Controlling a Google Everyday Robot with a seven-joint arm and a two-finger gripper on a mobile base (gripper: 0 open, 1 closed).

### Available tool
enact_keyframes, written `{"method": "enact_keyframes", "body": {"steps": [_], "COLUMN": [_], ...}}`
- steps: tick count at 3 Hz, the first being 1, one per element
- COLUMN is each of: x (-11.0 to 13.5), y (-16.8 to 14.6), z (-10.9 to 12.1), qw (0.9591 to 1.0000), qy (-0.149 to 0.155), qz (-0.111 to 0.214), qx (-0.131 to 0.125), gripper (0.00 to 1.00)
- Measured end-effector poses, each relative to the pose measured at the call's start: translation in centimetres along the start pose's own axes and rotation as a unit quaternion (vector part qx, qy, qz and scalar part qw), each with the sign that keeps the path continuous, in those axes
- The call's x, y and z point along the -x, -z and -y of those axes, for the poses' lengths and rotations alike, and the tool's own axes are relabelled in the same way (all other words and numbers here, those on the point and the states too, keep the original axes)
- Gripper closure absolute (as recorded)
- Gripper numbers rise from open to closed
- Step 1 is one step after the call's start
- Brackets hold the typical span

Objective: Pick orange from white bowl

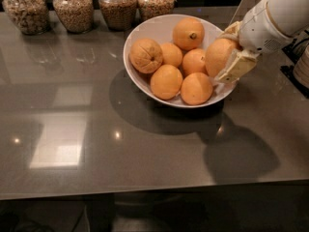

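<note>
The white bowl [140, 76] stands on the grey table and holds several oranges. Among them are a wrinkled, ridged one [146, 55] at the left and one with a dark stem spot [188, 33] at the back. My gripper [228, 57] reaches in from the right at the bowl's right rim. Its cream fingers [235, 67] are shut on the large, smooth, pale orange [218, 56], which sits a little above the other fruit at the rim.
Several glass jars [72, 8] of nuts and grains line the table's back edge, close behind the bowl. A dark object [301, 62] sits at the right edge. The table's front edge runs along the bottom.
</note>
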State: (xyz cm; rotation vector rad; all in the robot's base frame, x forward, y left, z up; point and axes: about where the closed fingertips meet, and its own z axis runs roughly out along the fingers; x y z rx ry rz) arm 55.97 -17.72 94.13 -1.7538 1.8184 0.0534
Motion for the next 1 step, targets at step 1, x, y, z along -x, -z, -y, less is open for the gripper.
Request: {"method": "enact_keyframes", "body": {"steps": [1], "x": [2.19], "y": [1.86], "z": [-0.19], "qw": [0.9993], "qy": [0.011], "qz": [0.030], "qx": [0.018], "gripper": [1.00]}}
